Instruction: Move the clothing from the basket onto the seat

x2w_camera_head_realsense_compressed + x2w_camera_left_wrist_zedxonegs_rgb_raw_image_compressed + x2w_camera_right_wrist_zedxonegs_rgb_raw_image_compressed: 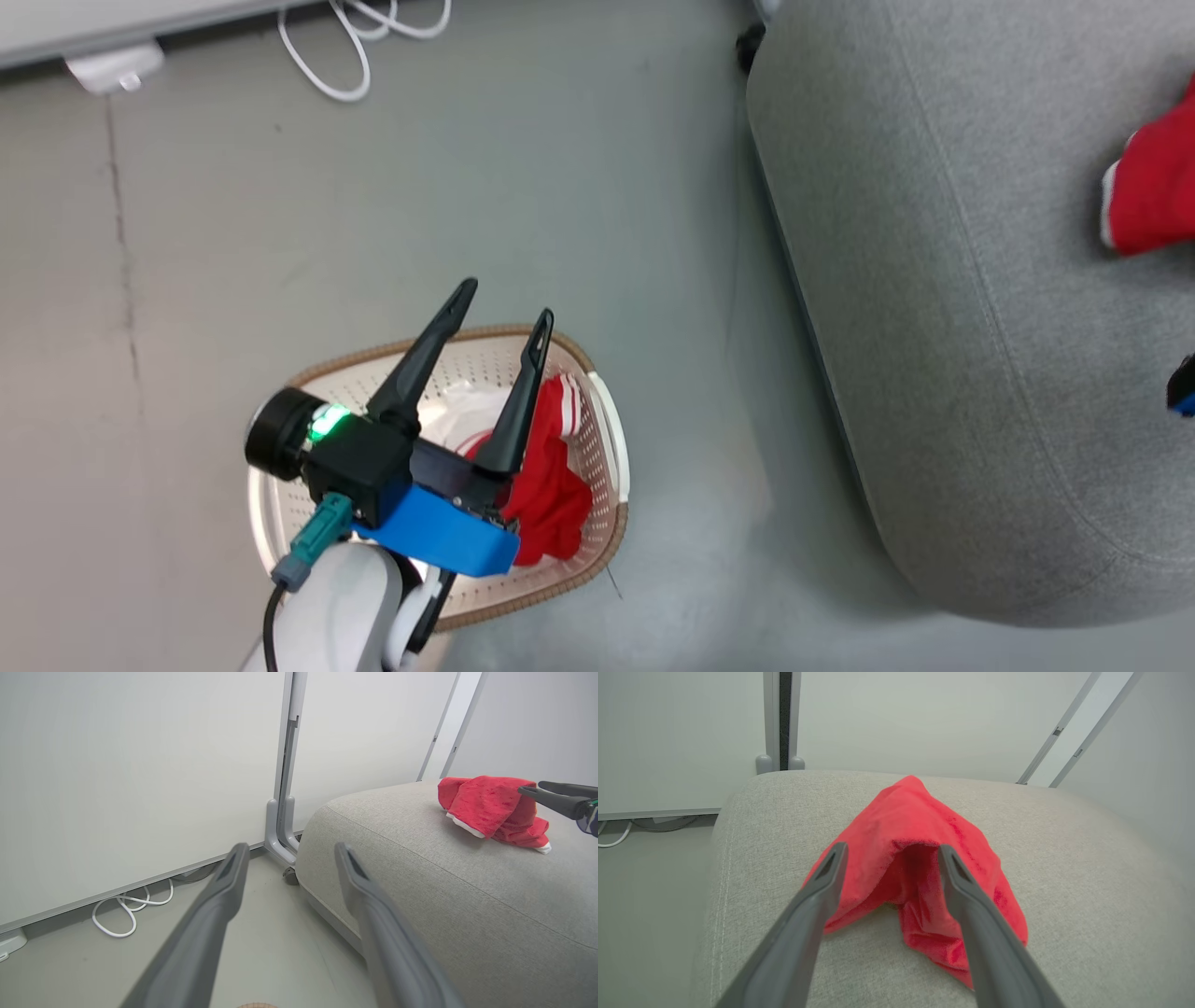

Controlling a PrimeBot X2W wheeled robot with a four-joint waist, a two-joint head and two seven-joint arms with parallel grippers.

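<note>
Okay, head view, left to right. White cable [329, 75] lies looped on the floor [560, 168] at top left, out of my way. Basket [611, 429] sits on the floor at lower left, with a strip of bare floor between it and the seat.

Left gripper [505, 301] hangs over the basket, fingers spread wide, nothing in them. Striped red garment [551, 476] lies bunched against the basket's right wall, just beside that gripper's right finger; can't tell if they touch. Left wrist view looks out across the floor toward the seat, not down into the basket, so I judge that arm isn't lined up for a pick.

Seat [934, 280] takes up the right side. Other red garment [1153, 187] lies slack on it at the far right edge of frame, white trim showing. Right gripper [892, 848] is low over it, fingers wide apart either side of the near fold, pinching nothing as far as I can see.

My read: one garment is delivered, so the task is about half done. Step in hand is the switch to the striped one. Next move calls for tipping the left wrist down, dropping the open fingers onto the high part of the bunch, closing, then lifting clear of the rim before swinging to the seat. Right arm should back off the cloth without snagging it.
</note>
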